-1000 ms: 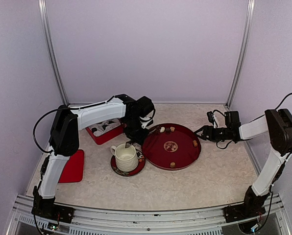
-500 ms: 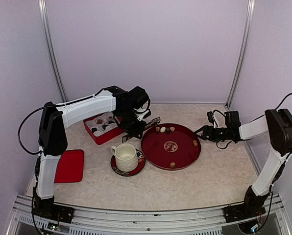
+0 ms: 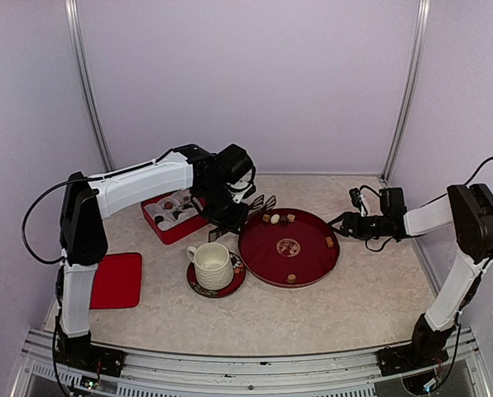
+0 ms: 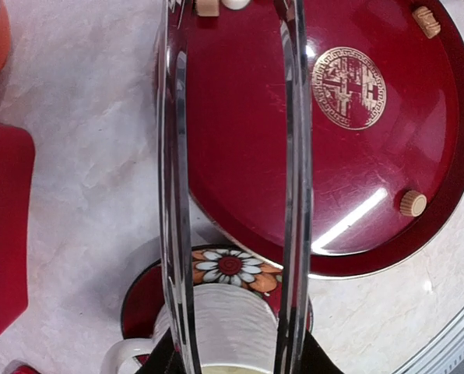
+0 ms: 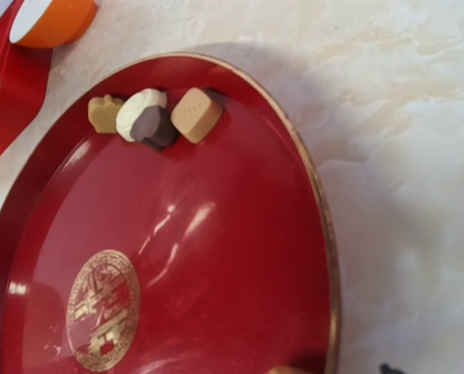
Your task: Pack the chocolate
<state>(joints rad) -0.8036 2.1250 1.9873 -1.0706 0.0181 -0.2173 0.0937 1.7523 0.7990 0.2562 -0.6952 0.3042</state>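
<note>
Packing looks partway: the red tray [image 3: 308, 263] isn't emptied, and the box [image 3: 180, 235] left of it holds some pieces. The left gripper [image 3: 230, 218] clamps spread, empty tongs [image 3: 261, 203]; the right gripper [image 3: 339, 223] gapes, holding nothing. Six-odd chocolate [image 3: 275, 219] pieces lie on the tray (four at its far rim).

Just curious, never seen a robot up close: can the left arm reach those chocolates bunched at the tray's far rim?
Probably yes. The left gripper holds metal tongs whose open tips sit close to the chocolate cluster on the red tray, nothing between them.
</note>
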